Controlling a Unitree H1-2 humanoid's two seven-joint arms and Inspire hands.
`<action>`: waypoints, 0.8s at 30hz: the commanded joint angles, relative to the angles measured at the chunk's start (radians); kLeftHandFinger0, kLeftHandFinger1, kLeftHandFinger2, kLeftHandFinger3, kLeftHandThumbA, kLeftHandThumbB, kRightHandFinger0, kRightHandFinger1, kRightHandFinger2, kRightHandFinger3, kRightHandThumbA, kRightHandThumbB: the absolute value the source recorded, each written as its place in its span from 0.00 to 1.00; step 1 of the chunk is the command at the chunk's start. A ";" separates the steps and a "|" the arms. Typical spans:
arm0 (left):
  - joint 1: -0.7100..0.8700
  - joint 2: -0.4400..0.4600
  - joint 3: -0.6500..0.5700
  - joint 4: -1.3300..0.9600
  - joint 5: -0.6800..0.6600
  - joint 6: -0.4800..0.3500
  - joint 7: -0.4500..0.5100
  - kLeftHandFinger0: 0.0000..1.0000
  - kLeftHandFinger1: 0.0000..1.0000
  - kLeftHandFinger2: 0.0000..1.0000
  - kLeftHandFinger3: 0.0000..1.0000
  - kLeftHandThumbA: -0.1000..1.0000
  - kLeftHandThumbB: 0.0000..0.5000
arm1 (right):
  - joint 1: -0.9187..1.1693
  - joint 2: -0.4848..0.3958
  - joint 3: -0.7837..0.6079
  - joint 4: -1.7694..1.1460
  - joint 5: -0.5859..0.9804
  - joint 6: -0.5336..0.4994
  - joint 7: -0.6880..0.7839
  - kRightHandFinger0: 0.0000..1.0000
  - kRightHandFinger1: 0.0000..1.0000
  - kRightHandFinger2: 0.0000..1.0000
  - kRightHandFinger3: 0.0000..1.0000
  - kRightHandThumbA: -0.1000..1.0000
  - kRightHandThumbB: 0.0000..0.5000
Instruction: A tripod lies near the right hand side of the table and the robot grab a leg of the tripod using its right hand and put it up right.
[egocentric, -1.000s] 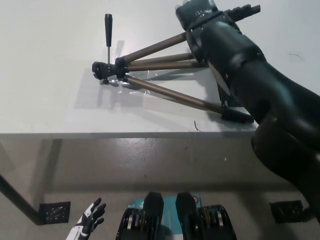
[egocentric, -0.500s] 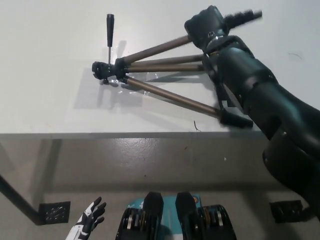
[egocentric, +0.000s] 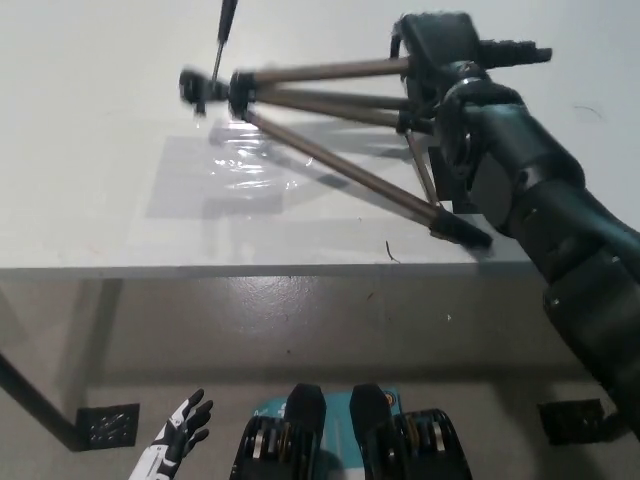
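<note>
A tripod (egocentric: 320, 110) with bronze legs and a black head (egocentric: 205, 88) is tilted up off the white table (egocentric: 120, 210), its head raised and blurred at the upper left. My black right hand (egocentric: 438, 50) is shut on the far leg near its foot at the upper right. The near leg slants down to a black foot (egocentric: 462, 232) close to the table's front edge. The tripod's handle (egocentric: 226, 22) points up out of the top of the picture. My white left hand (egocentric: 178, 435) hangs open at the bottom left, below the table.
A clear plastic sheet (egocentric: 235, 170) lies on the table under where the tripod head was. The table's front edge (egocentric: 250, 270) runs across the middle; below it is grey floor with black table-leg feet (egocentric: 108, 425) at left and right.
My right hand has moved right and turned, tipping the tripod up. The tripod's head has risen off the table and swung up toward the top of the picture. The left hand stays put.
</note>
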 joint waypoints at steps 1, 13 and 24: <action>0.003 0.025 -0.015 -0.020 0.008 -0.046 -0.027 1.00 1.00 1.00 1.00 1.00 0.77 | -0.173 -0.020 -0.295 -0.058 0.311 -0.108 -0.215 0.00 0.25 0.64 0.73 0.00 0.14; 0.010 0.025 -0.020 -0.018 0.051 -0.048 -0.012 1.00 1.00 1.00 1.00 1.00 0.78 | -0.245 -0.009 -0.623 -0.081 0.443 -0.111 -0.210 0.00 0.00 0.36 0.52 0.00 0.20; 0.023 0.021 -0.025 0.004 0.036 -0.089 -0.013 1.00 1.00 1.00 1.00 1.00 0.73 | -0.161 0.050 -0.720 -0.069 0.481 -0.215 -0.221 0.00 0.01 0.44 0.57 0.00 0.17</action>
